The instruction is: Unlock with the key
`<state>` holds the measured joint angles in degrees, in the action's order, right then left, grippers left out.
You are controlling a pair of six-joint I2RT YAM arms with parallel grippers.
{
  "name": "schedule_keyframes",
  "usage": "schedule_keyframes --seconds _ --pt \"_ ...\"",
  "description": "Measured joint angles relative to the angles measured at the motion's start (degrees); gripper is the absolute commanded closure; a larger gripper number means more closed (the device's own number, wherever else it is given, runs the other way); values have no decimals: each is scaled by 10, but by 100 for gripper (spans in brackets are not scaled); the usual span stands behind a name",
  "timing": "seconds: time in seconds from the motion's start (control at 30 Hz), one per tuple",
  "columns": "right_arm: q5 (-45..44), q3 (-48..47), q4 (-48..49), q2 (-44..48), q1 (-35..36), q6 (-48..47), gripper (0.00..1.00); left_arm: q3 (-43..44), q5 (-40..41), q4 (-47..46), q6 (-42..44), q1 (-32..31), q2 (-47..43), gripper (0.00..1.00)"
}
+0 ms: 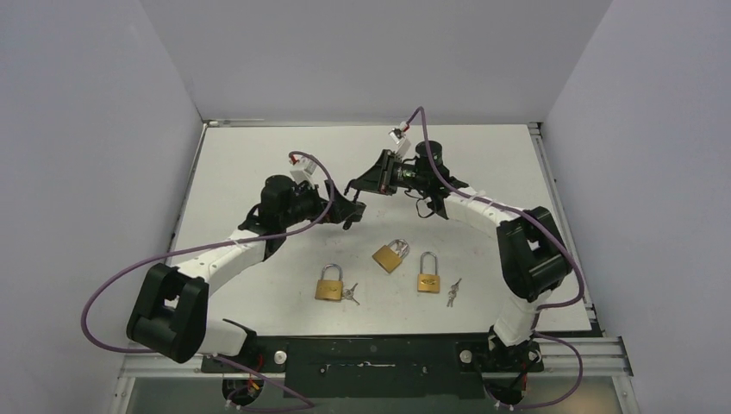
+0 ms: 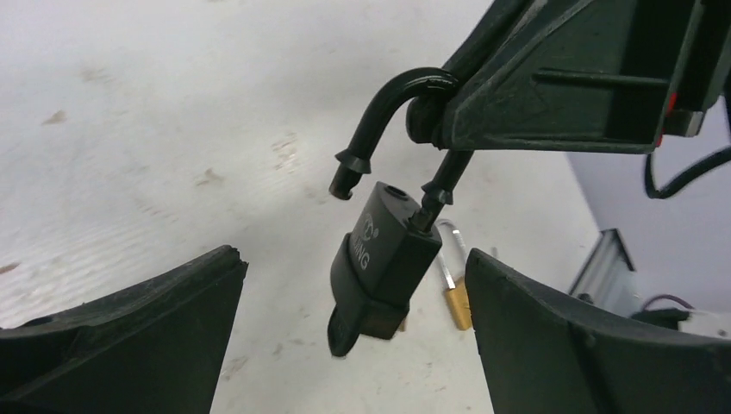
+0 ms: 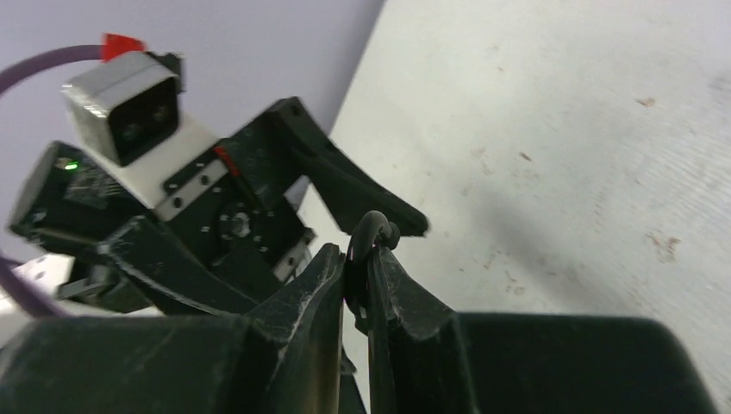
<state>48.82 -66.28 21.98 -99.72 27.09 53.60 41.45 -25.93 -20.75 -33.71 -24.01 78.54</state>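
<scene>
A black padlock (image 2: 379,259) hangs in the air from its black shackle (image 2: 392,103). My right gripper (image 3: 360,263) is shut on that shackle (image 3: 372,226). The shackle's free end (image 2: 345,181) stands out of the hole in the lock body. A black-headed key (image 2: 343,332) sticks out of the lock's underside. My left gripper (image 2: 353,263) is open, its fingers wide on either side of the lock body and touching nothing. From above, the left gripper (image 1: 353,210) sits just below the right gripper (image 1: 355,184) at mid-table.
Three brass padlocks (image 1: 328,285) (image 1: 390,255) (image 1: 427,276) lie on the white table (image 1: 259,172) nearer the arm bases. Small keys (image 1: 351,294) (image 1: 452,291) lie beside two of them. One brass padlock (image 2: 457,297) shows behind the black lock.
</scene>
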Motion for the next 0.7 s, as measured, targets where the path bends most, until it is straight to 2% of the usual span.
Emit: schedule_keyframes --seconds 0.2,0.37,0.5,0.7 --pt "-37 0 -55 -79 0 -34 100 6 101 145 47 10 -16 3" --pt "-54 -19 -90 -143 -1 -42 100 3 144 203 50 23 -58 3" --pt "-50 -59 -82 -193 -1 -30 100 5 156 235 59 28 -71 3" --pt "-38 -123 -15 -277 -6 -15 90 5 165 273 67 29 -98 3"
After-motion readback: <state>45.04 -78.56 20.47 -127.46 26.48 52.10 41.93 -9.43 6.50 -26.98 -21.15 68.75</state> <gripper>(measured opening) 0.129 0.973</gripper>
